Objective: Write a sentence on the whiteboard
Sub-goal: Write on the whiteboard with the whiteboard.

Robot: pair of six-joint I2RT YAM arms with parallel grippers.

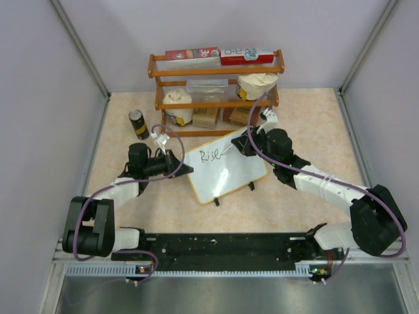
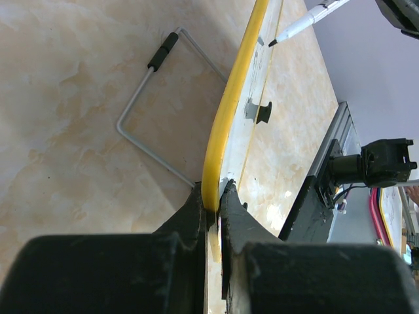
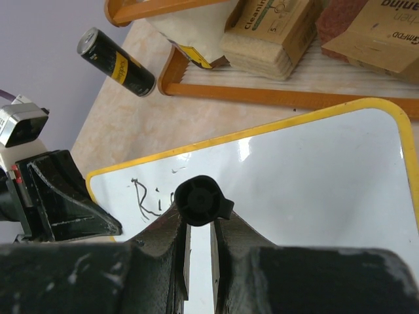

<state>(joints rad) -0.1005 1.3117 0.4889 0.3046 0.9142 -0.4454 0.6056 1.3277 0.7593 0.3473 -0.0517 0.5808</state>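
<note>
Whiteboard (image 1: 229,171) stands on the beige surface (image 1: 308,124), turned at an angle, just in front of the wooden shelf (image 1: 216,65) and between the two arms. Its two small black feet (image 1: 251,187) are on the near lower edge. In the wrist views the frame looks yellow, and a wire stand (image 2: 147,111) with a black sleeve props the back. Left claw (image 2: 215,199) is clamped on the board's left edge, with the yellow rim pinched between both fingers. From above, the same claw (image 1: 178,163) meets the board below its upper left corner. Right claw (image 3: 200,219) is closed on a marker (image 2: 306,23) and grips it near its black butt end. The marker slants down toward the board face with its tip at or just off the white; contact cannot be confirmed. The sentence (image 1: 211,156) sits in the upper left of the board in black script; one word, "Rise", is legible from above. The right wrist view shows only "Ri" before the marker end covers the rest. The lower and right parts of the board are plain white. A black can (image 1: 138,124) stands left of the shelf, well apart from the board. Red-and-white boxes (image 1: 222,55) lie on the shelf's top tier, and brown cartons (image 3: 275,36) and pale bags sit below them.
</note>
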